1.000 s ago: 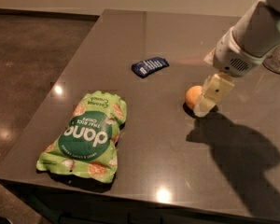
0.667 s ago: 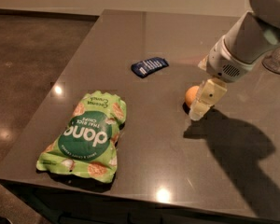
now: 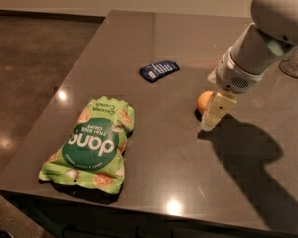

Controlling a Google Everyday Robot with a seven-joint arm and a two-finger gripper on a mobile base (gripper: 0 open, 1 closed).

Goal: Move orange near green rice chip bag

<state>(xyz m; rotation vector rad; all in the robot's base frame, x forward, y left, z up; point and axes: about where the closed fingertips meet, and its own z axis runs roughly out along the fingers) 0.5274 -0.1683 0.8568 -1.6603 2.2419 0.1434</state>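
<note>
The orange point(image 3: 204, 101) sits on the dark table point(image 3: 154, 48), right of centre. My gripper point(image 3: 211, 115) hangs from the white arm point(image 3: 258, 48) and stands right against the orange's right side, reaching down to the table top and hiding part of the fruit. The green rice chip bag point(image 3: 92, 144) lies flat near the table's front left corner, well to the left of the orange and apart from it.
A small dark blue packet point(image 3: 159, 70) lies behind and between the bag and the orange. The table's left edge and front edge run close to the bag. A glass object point(image 3: 295, 63) stands at the far right edge.
My gripper has shifted slightly left and toward the front, closer around the orange. The orange, the bag and the blue packet have stayed in place.
</note>
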